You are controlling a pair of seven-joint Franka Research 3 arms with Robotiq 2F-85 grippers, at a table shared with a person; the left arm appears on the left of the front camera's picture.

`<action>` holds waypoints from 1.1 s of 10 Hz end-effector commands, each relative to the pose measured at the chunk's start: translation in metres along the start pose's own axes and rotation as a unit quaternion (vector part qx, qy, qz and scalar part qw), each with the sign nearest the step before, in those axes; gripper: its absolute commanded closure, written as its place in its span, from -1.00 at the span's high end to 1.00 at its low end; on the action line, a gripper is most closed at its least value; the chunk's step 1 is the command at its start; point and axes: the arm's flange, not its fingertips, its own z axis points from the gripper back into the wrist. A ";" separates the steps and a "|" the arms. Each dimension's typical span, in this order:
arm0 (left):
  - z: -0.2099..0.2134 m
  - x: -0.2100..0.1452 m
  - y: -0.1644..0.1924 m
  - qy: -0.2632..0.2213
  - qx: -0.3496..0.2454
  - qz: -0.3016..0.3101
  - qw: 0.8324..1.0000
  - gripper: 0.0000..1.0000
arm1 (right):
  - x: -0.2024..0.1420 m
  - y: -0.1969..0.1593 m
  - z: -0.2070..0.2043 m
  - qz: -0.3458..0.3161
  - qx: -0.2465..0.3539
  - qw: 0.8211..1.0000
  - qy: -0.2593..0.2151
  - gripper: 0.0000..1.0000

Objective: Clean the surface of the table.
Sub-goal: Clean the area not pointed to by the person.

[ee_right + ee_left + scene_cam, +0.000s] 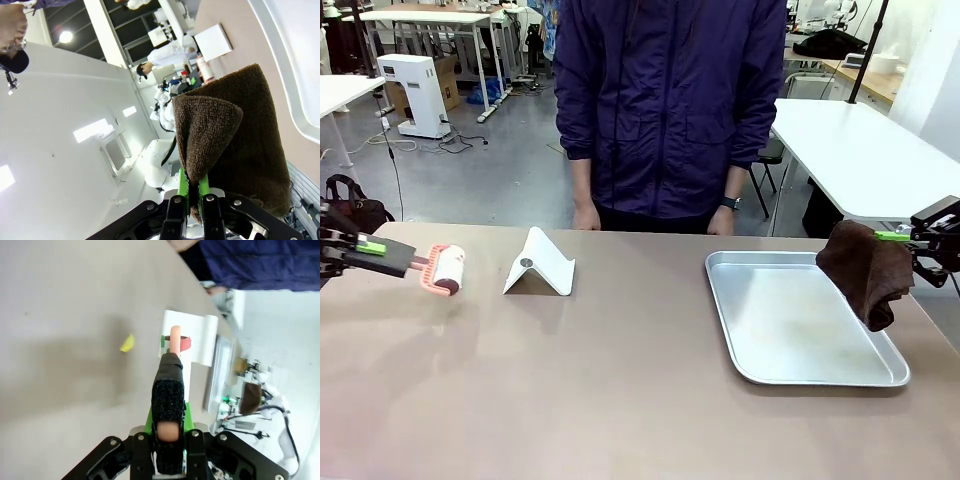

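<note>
Jaws of the left gripper [378, 247] closed on a lint roller [445, 269] over the left end of the table [620, 390]. Then a white folded stand [542, 265] and a silver tray [790, 325]. Jaws of the right gripper [902, 237] pinching a brown cloth [865, 270] above the tray's right rim.

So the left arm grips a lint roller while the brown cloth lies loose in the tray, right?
Not quite. The cloth does not lie loose in the tray: it hangs, gripped by the right end effector, over the tray's right side, as the front view shows. The left end effector does grip the lint roller.
</note>
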 end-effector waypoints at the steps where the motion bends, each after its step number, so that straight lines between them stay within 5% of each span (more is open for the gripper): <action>1: 0.033 -0.027 0.006 0.004 -0.079 -0.041 0.996 -0.56 | 0.001 0.006 -0.002 0.004 0.006 1.000 0.000 -0.82; 3: 0.082 -0.069 0.033 0.012 -0.139 -0.059 0.988 -0.56 | 0.001 0.006 -0.002 0.004 0.006 1.000 0.000 -0.82; 6: 0.123 -0.106 0.079 -0.048 -0.168 -0.040 0.984 -0.56 | 0.001 0.006 -0.002 0.004 0.006 1.000 0.000 -0.82; 8: 0.129 -0.108 0.104 -0.054 -0.179 -0.017 0.982 -0.56 | 0.001 0.006 -0.002 0.004 0.006 1.000 0.000 -0.82; 11: 0.128 -0.115 0.082 -0.055 -0.163 -0.025 0.985 -0.56 | 0.001 0.006 -0.002 0.004 0.006 1.000 0.000 -0.82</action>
